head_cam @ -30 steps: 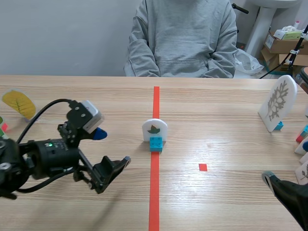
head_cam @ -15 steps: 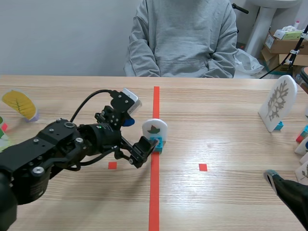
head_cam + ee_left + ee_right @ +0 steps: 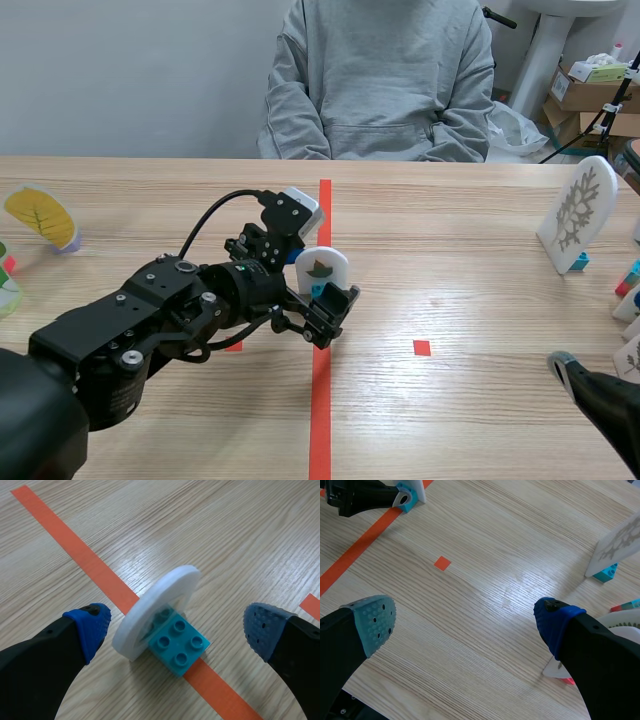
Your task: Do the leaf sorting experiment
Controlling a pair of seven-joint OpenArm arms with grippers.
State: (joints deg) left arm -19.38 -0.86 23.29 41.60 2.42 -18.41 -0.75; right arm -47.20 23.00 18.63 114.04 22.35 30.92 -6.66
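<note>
Light wood-grain table, plain pale wall behind it. Way over at 9 o'clock a yellow leaf stands near the table's edge. The left arm comes in from about 8 o'clock and reaches to the middle, where the red tape line runs from 6 to 12 straight down the table.

The left gripper is spread wide around the small white card, one blue pad on each side, and neither one touches it as far as I can tell. That card has a little leaf picture on its face and stands upright in a teal block. The pair sits right on the tape, dead centre of the table.

A red square is stuck down at about 4 o'clock from the card, well apart from it. Across the table at 12 o'clock someone in a grey hoodie is sitting.

Further right, at 2 o'clock, a tall white card with a branching leaf pattern stands in a small blue block. More cards are cut off at the edge around 3 o'clock. Cardboard boxes are stacked in the room's corner past 1 o'clock. The right gripper is low at 5 o'clock, fingers wide apart over the wood.
</note>
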